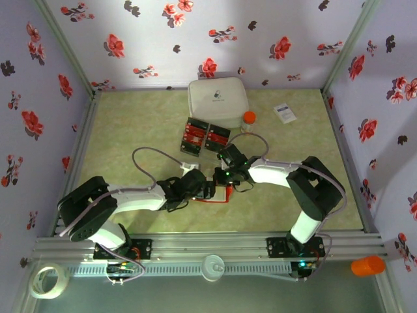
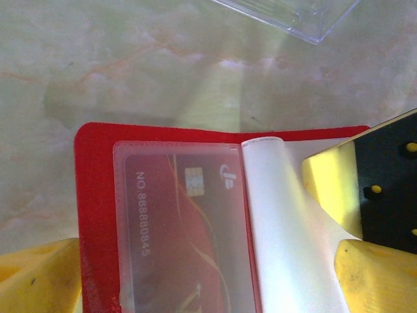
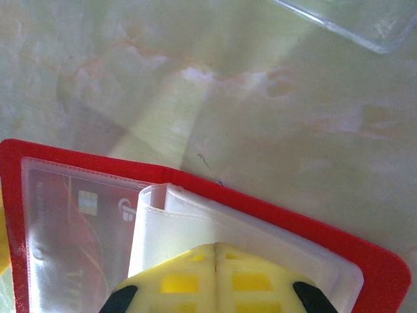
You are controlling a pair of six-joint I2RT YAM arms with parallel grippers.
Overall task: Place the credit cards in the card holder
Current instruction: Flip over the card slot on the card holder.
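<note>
The holder (image 1: 219,194) lies open on the surface (image 1: 124,130) at near centre, where both arms meet. The right gripper (image 3: 216,261) has its fingers pressed together and bears tip-down on the pale plastic leaves (image 3: 166,218) of the holder's right half. This looks meant to pin the holder flat and keep the leaves off the left pocket. Whether a leaf is pinched between the tips cannot be told.

The left gripper (image 2: 207,277) stands wide apart and empty, straddling the holder. One yellow finger (image 2: 39,277) is off the holder's left edge and the other is over the right half.

One card (image 2: 182,248) sits in the clear left pocket, its chip and number showing through the plastic. It looks fully seated, square to the pocket.

Just beyond the holder, a clear case holds more cards, black and red, in two rows side by side, so the job seems partway done. Farther back is a white box (image 1: 217,101) with its lid down, its contents unseen. An orange-capped bottle (image 1: 248,120) stands at its right. A corner of the clear case (image 2: 293,16) lies just beyond the holder.
</note>
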